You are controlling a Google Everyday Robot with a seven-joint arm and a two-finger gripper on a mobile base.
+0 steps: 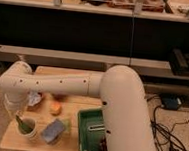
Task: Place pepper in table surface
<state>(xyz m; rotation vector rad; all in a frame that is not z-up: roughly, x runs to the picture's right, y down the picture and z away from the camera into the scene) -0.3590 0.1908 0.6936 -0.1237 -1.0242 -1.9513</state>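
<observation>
Arm (pixel 62 82) stretches left over the desk (pixel 10 140), bends at the far elbow and hangs its end effector (pixel 15 113) right at the pepper (pixel 20 122), standing in 1 white cup (pixel 28 130); whether it grips, I cannot tell.

Your gripper (pixel 14 111) hangs over the left end of the tabletop (pixel 10 141), just above the pepper (pixel 20 123) leaning in the white cup (pixel 29 131). To their right you see an orange fruit (pixel 55 107) and a green tray (pixel 85 134).
</observation>
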